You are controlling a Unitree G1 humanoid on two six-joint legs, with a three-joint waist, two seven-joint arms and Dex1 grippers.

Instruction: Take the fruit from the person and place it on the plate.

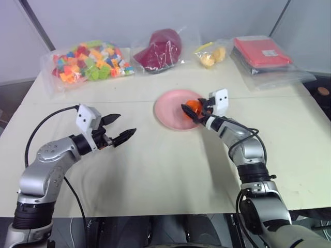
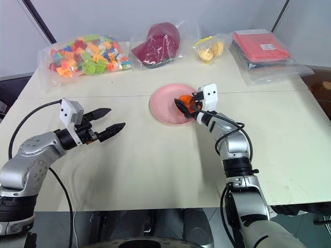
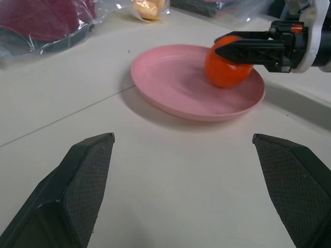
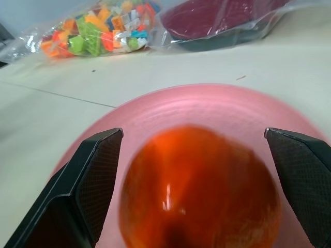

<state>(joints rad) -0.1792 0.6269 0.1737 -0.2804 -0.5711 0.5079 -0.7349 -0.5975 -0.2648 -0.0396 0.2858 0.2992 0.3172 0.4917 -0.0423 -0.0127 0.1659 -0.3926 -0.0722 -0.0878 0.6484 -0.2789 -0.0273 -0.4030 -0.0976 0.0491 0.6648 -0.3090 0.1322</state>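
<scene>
Orange fruit [image 3: 226, 67] on pink plate [image 3: 176, 85], between spread fingers of right gripper [image 1: 195, 109], no grip seen. Left wrist view shows it resting there. Left gripper [image 1: 118, 128] wide open, empty.

Lab: partitioned table [image 1: 155, 170], bagged props [image 1: 88, 61]

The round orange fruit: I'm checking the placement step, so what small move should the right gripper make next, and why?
Probably back the right gripper straight away: the round orange fruit already rests on the flat pink plate, and the black fingers stand open beside it.
</scene>
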